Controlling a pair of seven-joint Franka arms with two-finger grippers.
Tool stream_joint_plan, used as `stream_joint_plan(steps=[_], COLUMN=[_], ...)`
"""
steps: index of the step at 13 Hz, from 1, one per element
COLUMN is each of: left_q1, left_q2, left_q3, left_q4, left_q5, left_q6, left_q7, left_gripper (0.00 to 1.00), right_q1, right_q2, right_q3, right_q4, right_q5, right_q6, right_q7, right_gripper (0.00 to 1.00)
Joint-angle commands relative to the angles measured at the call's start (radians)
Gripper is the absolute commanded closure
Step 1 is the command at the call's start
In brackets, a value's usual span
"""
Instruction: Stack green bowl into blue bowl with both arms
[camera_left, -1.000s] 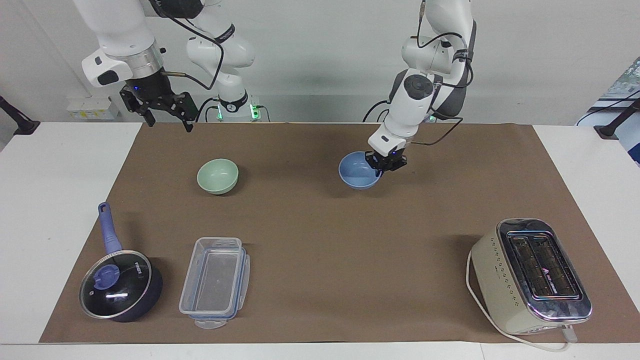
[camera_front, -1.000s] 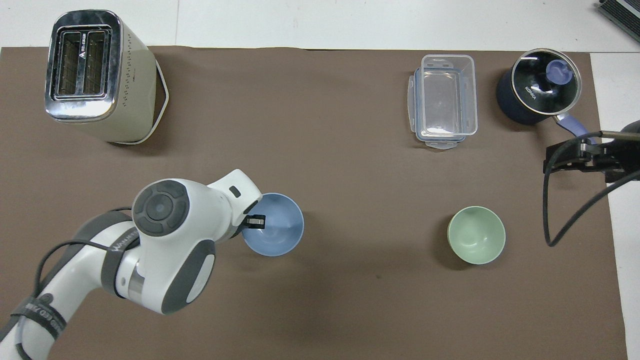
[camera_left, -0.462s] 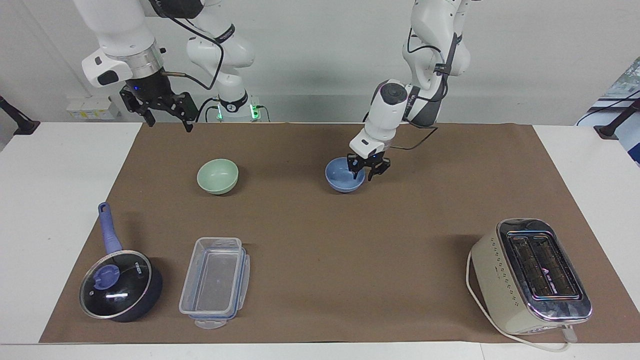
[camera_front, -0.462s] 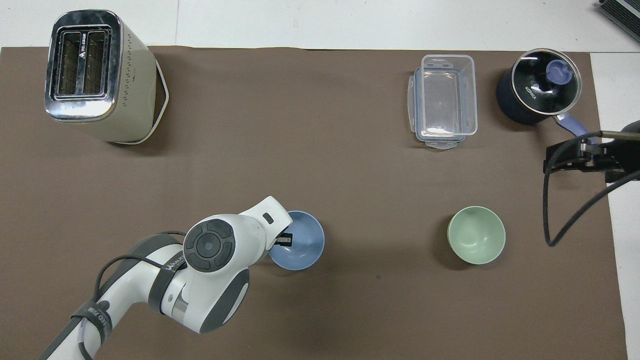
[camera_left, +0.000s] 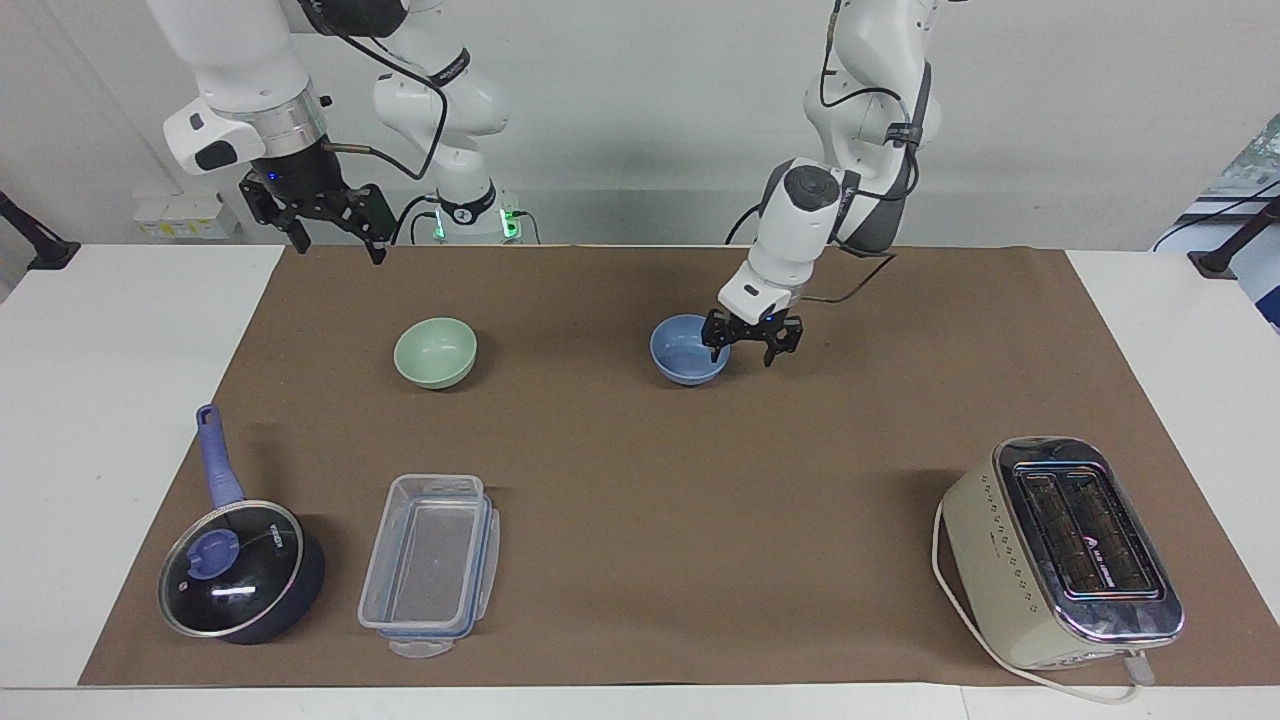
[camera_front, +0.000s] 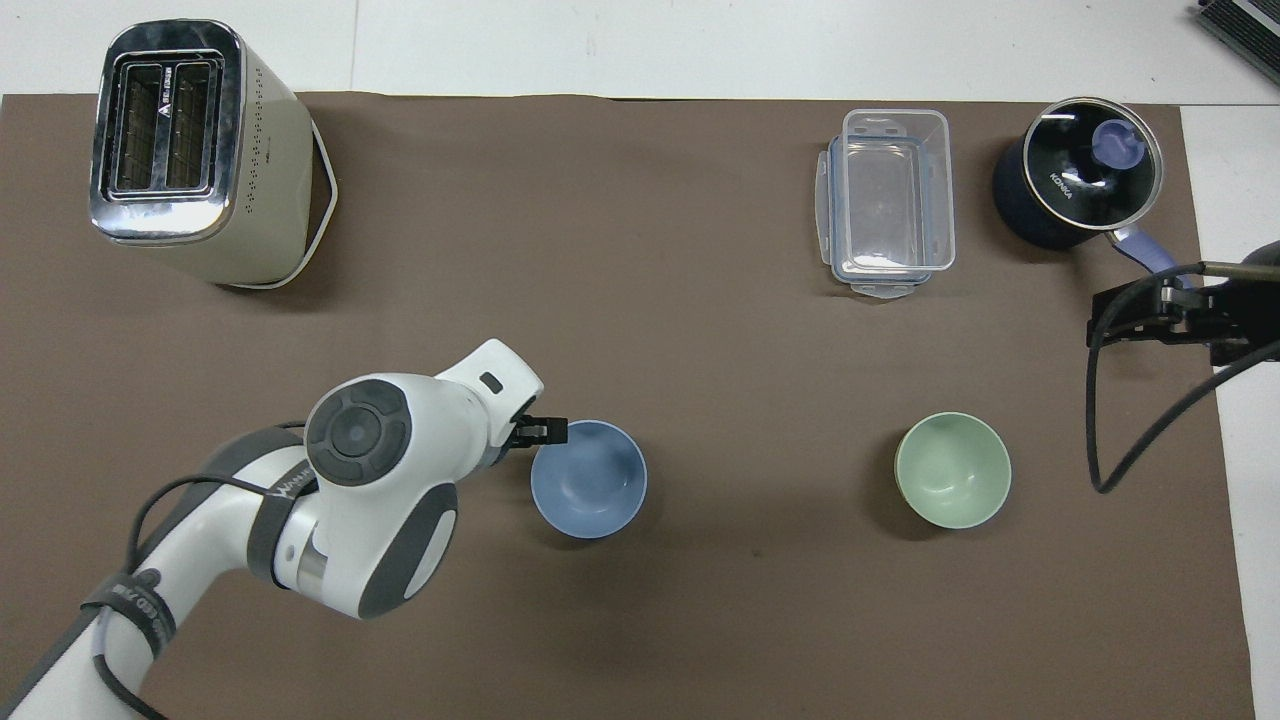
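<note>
The left claw (camera_left: 752, 347), fingers now spread, has let go of the blue bowl (camera_left: 688, 350); the green bowl (camera_left: 435, 352) can follow.

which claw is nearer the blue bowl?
Left. The left claw is open right beside the blue bowl, at its rim. The right claw waits high up at the right arm's end, past the green bowl.

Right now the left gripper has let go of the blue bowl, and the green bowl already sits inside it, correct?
Not quite. The left gripper is open beside the blue bowl, but the facing view shows the green bowl apart on the mat, toward the right arm's end.
</note>
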Motion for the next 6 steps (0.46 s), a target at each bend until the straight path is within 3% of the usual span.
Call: stream_joint_plan(steps=[1,4,6], left_q1=[0.119,0.246,0.315], left_q2=[0.0,0.0,-0.002], left_q3=[-0.008,-0.005,-0.005], left_q4=[0.101,0.24,0.297], left_q5=[-0.007,-0.005,-0.002], left_q6=[-0.146,-0.329,-0.386], left_q7=[0.133,0.282,0.346], left_gripper=[0.0,0.0,0.0], right_q1=[-0.006,-0.006,-0.007], right_q2=[-0.02,-0.02,-0.028], right_q3=[0.0,0.002,0.002], right_q4=[-0.024,-0.027,-0.047], right_q5=[0.003,0.008,0.023], right_q6=[0.008,0.013,0.031], right_q7=[-0.002,-0.003,-0.008], right_gripper=[0.0,0.0,0.0])
